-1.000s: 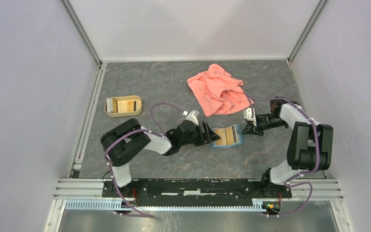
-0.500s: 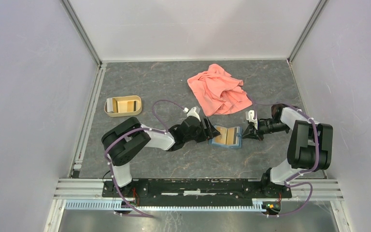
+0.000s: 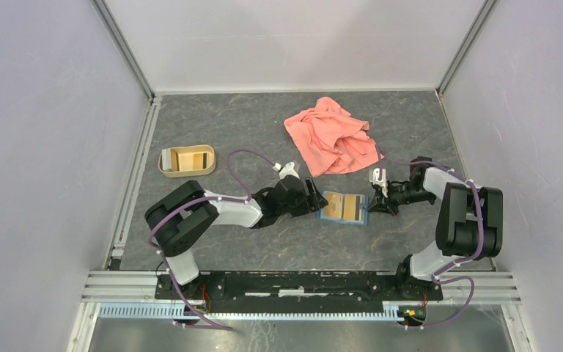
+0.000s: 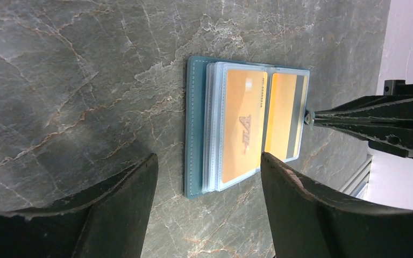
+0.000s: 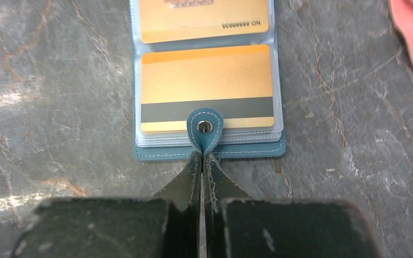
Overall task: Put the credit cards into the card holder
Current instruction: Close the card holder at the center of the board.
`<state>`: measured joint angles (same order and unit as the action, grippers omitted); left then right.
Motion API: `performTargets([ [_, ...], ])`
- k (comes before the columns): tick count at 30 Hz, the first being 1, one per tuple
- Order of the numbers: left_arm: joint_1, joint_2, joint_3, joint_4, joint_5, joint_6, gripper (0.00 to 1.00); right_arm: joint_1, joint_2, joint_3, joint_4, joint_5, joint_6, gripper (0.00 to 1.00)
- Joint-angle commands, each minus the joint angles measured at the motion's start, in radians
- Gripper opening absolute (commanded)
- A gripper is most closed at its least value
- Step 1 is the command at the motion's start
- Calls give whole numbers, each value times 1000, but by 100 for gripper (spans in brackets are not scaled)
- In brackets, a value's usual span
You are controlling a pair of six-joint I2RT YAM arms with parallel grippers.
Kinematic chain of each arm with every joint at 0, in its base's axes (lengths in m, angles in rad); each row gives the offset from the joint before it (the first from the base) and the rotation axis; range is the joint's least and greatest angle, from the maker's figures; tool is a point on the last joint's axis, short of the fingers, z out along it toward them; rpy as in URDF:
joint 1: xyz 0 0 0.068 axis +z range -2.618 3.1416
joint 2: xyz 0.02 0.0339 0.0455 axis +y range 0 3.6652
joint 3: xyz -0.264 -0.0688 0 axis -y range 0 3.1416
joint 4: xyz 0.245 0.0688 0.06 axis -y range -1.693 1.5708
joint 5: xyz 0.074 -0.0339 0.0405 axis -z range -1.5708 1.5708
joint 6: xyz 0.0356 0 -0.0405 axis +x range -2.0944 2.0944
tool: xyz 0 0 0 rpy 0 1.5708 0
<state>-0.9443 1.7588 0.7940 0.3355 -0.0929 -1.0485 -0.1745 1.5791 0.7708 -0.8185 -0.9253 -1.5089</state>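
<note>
The card holder [image 3: 342, 208] lies open and flat on the bench [image 3: 249, 125], about midway between the two arms and near the front edge of the pink cloth [image 3: 332, 137]; its clear sleeves are stacked on the teal cover; two credit cards sit in the top sleeves side by side, one [image 4: 242, 126] showing a printed logo and numbers, the other [image 5: 207, 91] showing its dark stripe; the snap tab [image 5: 205, 126] is folded over the striped card's edge; the right claw [image 5: 201, 156] is clenched, fingers pressed together, with its tips touching the holder's edge at the root of that tab, though whether they pinch any of it cannot be told; the left claw [image 3: 314, 198] is released, jaws spread wide, low over the bench just beside the holder's opposite edge and not touching it; well apart to the left, the tan tray [image 3: 167, 170] holds another striped card [image 3: 193, 158].
</note>
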Motion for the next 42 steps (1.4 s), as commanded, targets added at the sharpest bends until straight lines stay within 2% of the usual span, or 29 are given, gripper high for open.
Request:
performTargets([
  [1, -1, 17, -30, -112, 13, 52, 78, 3, -3, -22, 127, 96, 119, 1],
  [10, 0, 117, -33, 37, 171, -30, 77, 21, 29, -45, 198, 206, 192, 1],
  [16, -4, 159, -27, 77, 202, -65, 76, 39, 32, -57, 216, 233, 203, 1],
  [24, -4, 184, -46, 335, 306, -126, 70, 56, 23, -56, 216, 237, 210, 1],
  [31, -4, 156, -45, 442, 344, -125, 69, 57, 19, -54, 217, 232, 217, 1],
  [37, -4, 169, -74, 610, 374, -189, 68, 58, 17, -54, 216, 226, 216, 1],
  [42, -3, 165, -82, 660, 385, -196, 68, 59, 10, -50, 201, 200, 208, 1],
])
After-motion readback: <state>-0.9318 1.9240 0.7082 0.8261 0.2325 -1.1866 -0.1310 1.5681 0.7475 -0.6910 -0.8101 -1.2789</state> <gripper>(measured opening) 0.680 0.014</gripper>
